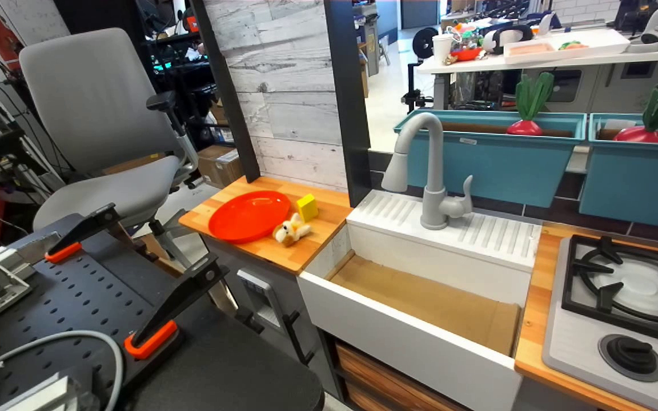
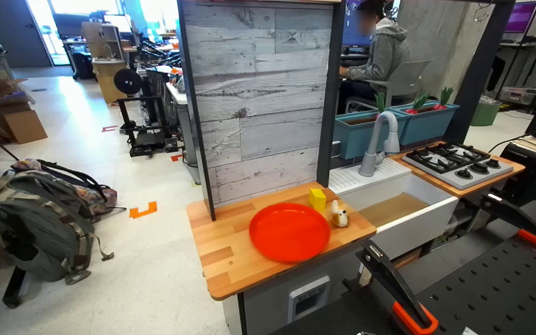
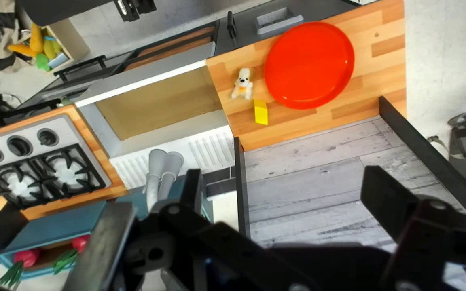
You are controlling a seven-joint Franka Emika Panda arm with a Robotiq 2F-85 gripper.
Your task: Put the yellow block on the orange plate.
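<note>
The small bright yellow block (image 1: 307, 208) stands on the wooden counter beside the orange plate, apart from it, in both exterior views (image 2: 317, 199). It also shows in the wrist view (image 3: 261, 112). The round, shallow orange plate (image 1: 249, 216) lies flat and bare on the counter; it shows in an exterior view (image 2: 289, 232) and in the wrist view (image 3: 309, 64). My gripper (image 3: 283, 173) shows only in the wrist view. Its fingers are wide apart with nothing between them. It is well away from the block and plate, with the wood-panel wall seen behind its fingers.
A small cream-and-tan toy dog (image 3: 242, 84) sits near the block and plate. The sink (image 1: 420, 302) with a grey faucet (image 1: 434, 165) adjoins the counter. A grey-white plank panel (image 2: 258, 102) and black posts (image 2: 331, 93) rise behind. A stove (image 1: 632, 297) lies beyond the sink.
</note>
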